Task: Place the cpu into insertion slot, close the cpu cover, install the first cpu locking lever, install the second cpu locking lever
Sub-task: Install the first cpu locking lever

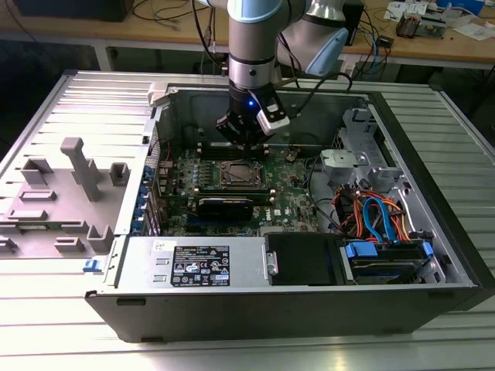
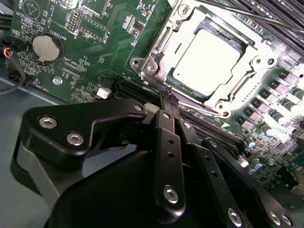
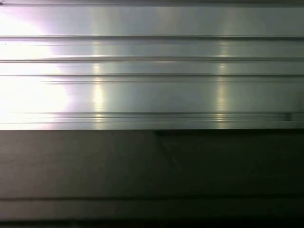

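Note:
In the exterior view my gripper (image 1: 246,144) hangs inside the open computer case, just behind the insertion slot (image 1: 236,176) on the green board. The second wrist view shows the cpu (image 2: 211,57), a bright silver square, lying in the socket. The cpu cover (image 2: 178,52), a silver frame, lies flat around it. A thin wire locking lever (image 2: 205,110) runs along the socket side nearest my gripper (image 2: 166,97). The black fingers (image 2: 168,142) meet at their tips with nothing between them, a short way above the board beside the socket.
Long black memory slots (image 2: 137,88) lie under the fingertips, and a coin battery (image 2: 46,47) sits on the board. The case holds a power supply (image 1: 209,267) in front and a drive bay with blue and orange cables (image 1: 379,220). A grey fixture (image 1: 73,185) stands outside.

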